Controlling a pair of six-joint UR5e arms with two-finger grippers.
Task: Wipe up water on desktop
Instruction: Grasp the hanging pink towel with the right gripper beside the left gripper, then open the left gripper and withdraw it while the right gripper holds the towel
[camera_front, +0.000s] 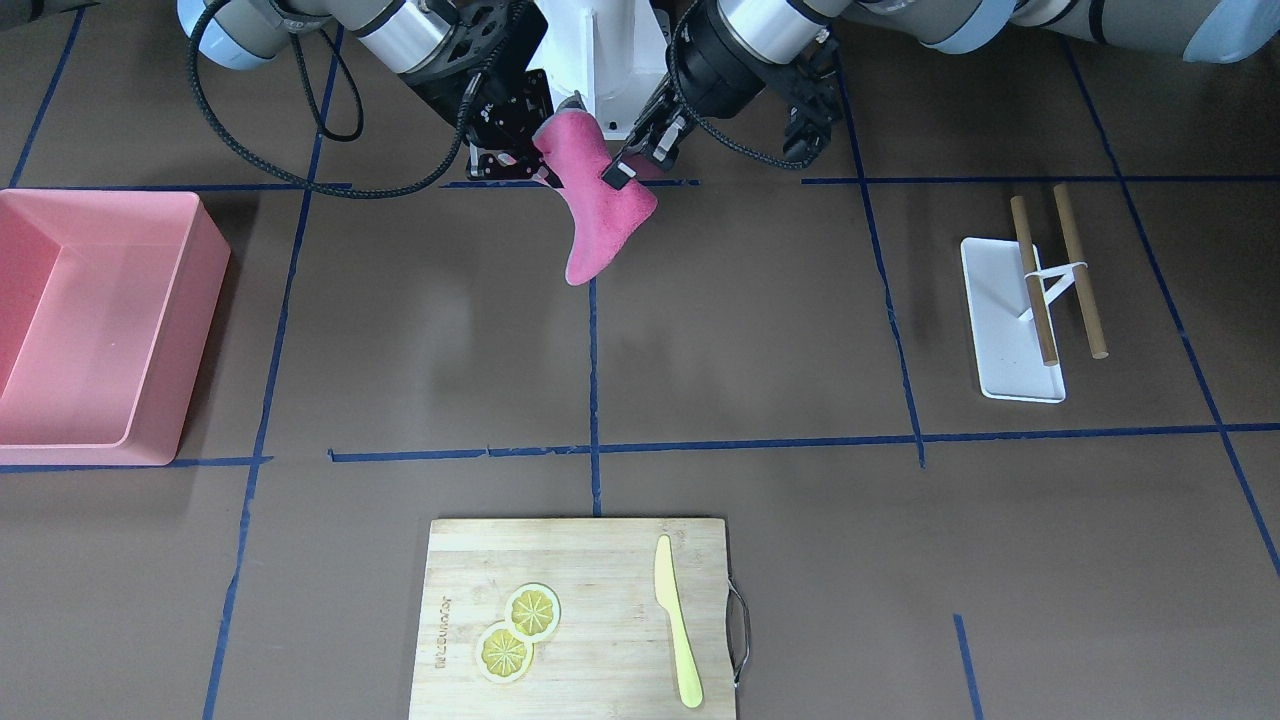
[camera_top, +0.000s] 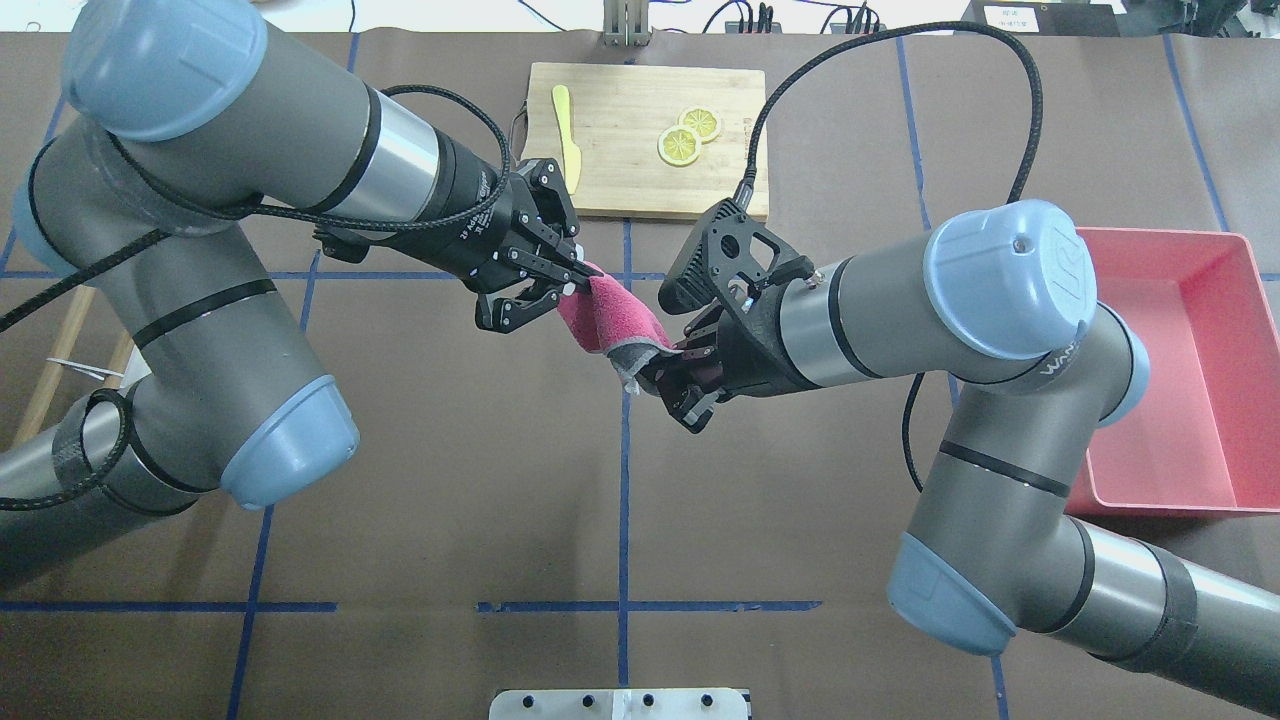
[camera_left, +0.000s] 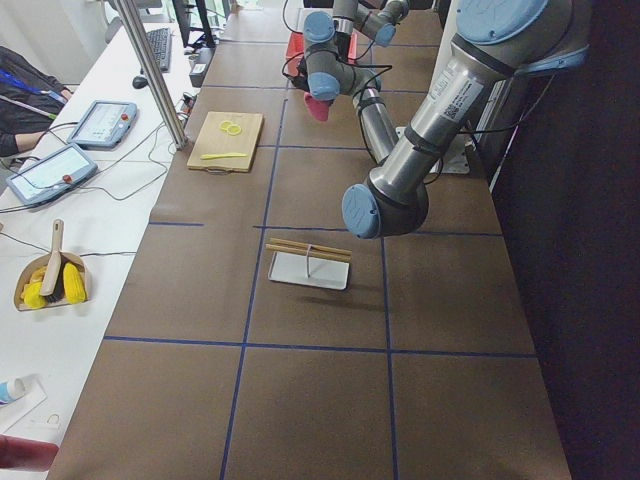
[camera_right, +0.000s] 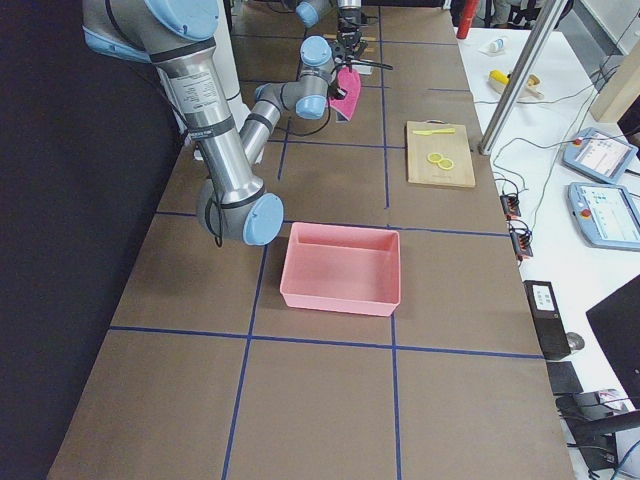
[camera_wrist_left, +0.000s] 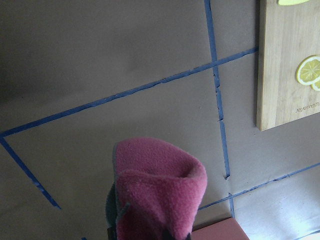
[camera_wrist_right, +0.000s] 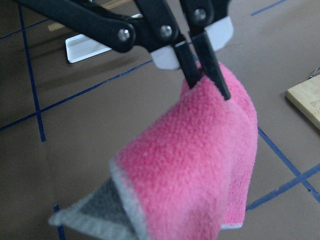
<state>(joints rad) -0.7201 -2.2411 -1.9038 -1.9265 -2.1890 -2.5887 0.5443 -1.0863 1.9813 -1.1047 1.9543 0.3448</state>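
Now the fuzzy pink cloth (camera_top: 612, 312) hangs folded above the matte brown desktop (camera_top: 450, 470), pinched in the left gripper's (camera_top: 583, 275) thin black closed jaws. The right gripper (camera_top: 668, 388) meets its grey-edged corner, grip unclear.

One fixed camera sits behind the robot, over its shoulders, looking forward and down on the bench (camera_top: 450, 500). Another faces the robot from across the bench and looks steeply down. Both take in the cutting board (camera_top: 630, 150) and the pink cloth (camera_top: 610, 315) near mid-bench. Two more cameras look along the bench from either end, from farther back, and each catches the board too. A camera on each wrist sits very close to the cloth, which fills much of the right wrist's view.
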